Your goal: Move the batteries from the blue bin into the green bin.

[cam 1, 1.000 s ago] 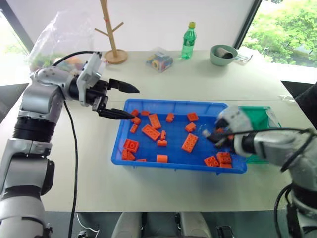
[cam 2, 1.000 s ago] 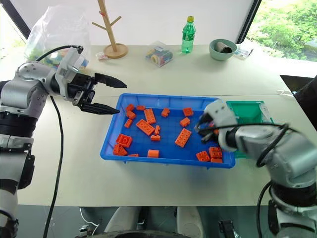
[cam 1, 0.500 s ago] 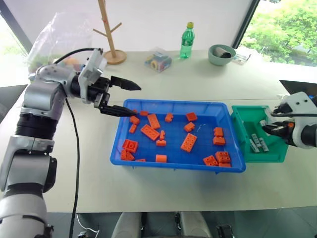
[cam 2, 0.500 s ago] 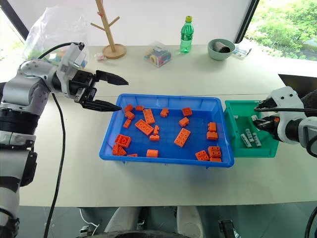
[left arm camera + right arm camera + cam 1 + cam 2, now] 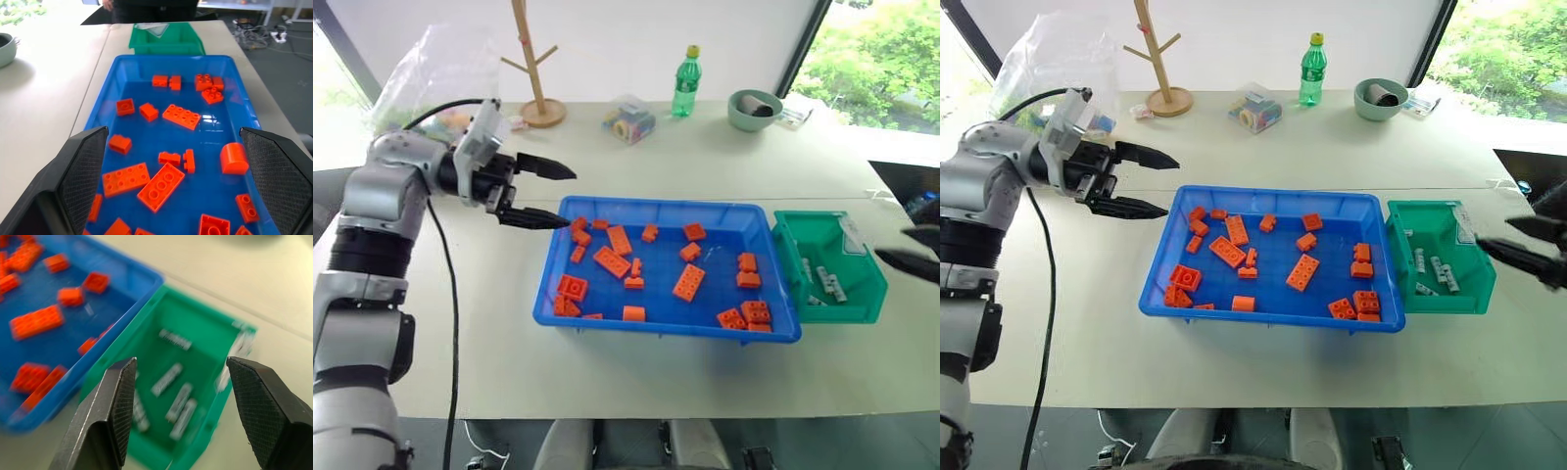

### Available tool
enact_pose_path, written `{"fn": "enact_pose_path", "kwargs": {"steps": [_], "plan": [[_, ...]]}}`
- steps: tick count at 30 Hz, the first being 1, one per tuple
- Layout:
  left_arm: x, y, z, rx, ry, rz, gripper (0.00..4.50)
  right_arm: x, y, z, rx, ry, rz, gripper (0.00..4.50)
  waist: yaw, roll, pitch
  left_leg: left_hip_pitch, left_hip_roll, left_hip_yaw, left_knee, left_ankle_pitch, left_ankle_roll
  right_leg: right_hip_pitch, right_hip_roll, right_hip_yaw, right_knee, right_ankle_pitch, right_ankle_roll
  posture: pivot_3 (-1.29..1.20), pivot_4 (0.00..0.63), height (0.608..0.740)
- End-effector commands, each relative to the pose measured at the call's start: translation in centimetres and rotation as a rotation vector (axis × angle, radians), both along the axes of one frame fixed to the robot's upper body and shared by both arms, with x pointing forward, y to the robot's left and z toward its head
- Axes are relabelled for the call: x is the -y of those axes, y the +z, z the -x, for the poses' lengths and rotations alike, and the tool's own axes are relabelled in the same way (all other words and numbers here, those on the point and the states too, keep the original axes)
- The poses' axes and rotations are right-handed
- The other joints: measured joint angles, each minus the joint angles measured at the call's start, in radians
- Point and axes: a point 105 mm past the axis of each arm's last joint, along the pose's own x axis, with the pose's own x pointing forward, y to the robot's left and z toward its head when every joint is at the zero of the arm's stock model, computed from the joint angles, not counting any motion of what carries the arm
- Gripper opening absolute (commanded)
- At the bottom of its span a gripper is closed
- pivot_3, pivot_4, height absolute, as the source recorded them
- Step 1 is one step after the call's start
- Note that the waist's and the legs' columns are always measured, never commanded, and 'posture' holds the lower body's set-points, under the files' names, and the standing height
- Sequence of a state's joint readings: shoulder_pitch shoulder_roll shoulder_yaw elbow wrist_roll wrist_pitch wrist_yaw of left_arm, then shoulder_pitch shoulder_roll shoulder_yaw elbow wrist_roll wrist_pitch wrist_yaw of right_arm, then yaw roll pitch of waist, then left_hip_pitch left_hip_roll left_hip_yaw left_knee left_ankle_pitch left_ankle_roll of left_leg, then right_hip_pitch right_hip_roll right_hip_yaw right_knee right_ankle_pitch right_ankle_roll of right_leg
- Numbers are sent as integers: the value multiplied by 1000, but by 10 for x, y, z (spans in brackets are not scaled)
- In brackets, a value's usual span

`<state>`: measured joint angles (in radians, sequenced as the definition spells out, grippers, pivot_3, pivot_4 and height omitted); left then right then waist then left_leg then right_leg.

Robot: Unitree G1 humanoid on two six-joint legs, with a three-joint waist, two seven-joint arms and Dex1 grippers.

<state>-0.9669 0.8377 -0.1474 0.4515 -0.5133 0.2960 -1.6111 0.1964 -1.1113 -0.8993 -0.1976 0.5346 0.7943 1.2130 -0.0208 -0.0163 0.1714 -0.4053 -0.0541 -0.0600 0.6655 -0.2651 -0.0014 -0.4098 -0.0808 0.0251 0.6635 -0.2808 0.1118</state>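
Observation:
The blue bin (image 5: pixel 656 204) lies mid-table and holds several orange bricks (image 5: pixel 688 282). Right of it stands the green bin (image 5: pixel 1449 299), with several batteries (image 5: pixel 1435 272) on its floor; the right wrist view looks down on the batteries (image 5: pixel 171 396) too. My right gripper (image 5: pixel 1494 232) hangs open and empty just right of the green bin, and the right wrist view has the bin between the spread fingers of the right gripper (image 5: pixel 181 361). My left gripper (image 5: pixel 573 199) is open and empty at the blue bin's far left corner, pointing along the bin, as the left wrist view shows behind the left gripper (image 5: pixel 172 131).
At the table's back stand a wooden branch stand (image 5: pixel 536 69), a green bottle (image 5: pixel 685 80), a pale green bowl (image 5: pixel 754 108), a clear box of coloured bits (image 5: pixel 628 119) and a plastic bag (image 5: pixel 440 73). Bare tabletop lies in front of both bins.
My right gripper went from the blue bin's right end across the green bin, opened, and drew off to the right. My left gripper shifted slightly left.

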Motion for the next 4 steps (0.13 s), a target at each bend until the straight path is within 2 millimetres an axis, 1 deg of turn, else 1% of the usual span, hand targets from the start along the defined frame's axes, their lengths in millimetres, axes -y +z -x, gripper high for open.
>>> {"fn": "enact_pose_path", "kwargs": {"steps": [1, 4], "plan": [[-14, 10, 2, 34, 39, 3, 4500, 0, 16, 14, 33, 82, 52, 2995, -1, 0, 0, 2, 0, 0, 0, 0, 0, 2, 0, 0, -1, 0, 0, 0, 150, 727], [-18, 8, 3, 30, 51, -4, 4500, 1, 14, 16, 26, 96, 57, 2995, 1, 0, 0, 8, 0, 0, 0, 0, 0, 8, -1, 0, -1, 0, 0, 0, 150, 727]]}}
